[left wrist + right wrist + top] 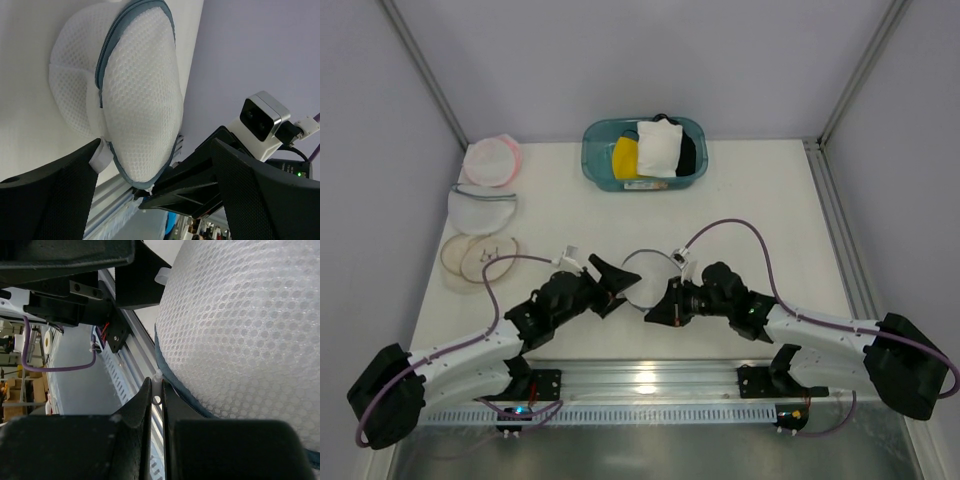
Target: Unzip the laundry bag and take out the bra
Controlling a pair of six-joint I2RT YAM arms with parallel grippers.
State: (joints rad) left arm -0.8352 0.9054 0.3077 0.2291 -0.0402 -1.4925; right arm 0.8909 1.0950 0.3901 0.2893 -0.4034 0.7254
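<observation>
Top external view is showing the laundry bag point(642, 275) held up above the bench point(760, 200) right between my two hands, near the front edge. My left hand point(618, 283) is closing from wide open, its fingers point(50, 200) reaching past either side of the bag's near end without clamping anything. My right hand point(156, 387) is pinching down on a thin white pull tab point(157, 390) at the bag's edge, with its fingers nearly touching each other. The dark zipper rim point(107, 55) is running closed around the dome as far as I am seeing it. The bra is not showing through the mesh; I am judging from the bag's fullness that it is inside.

What is worrying me is the open left hand. If I am tugging the tab while nothing is bracing the bag, the whole pouch will likely be swinging along with the pull instead of unzipping. The tab is small and thin, so it could be slipping out of my right hand under load. The soft mesh could also be bunching into the slider and jamming it. And my two hands are working very close together — a careless sweep could be knocking one into the other.
</observation>
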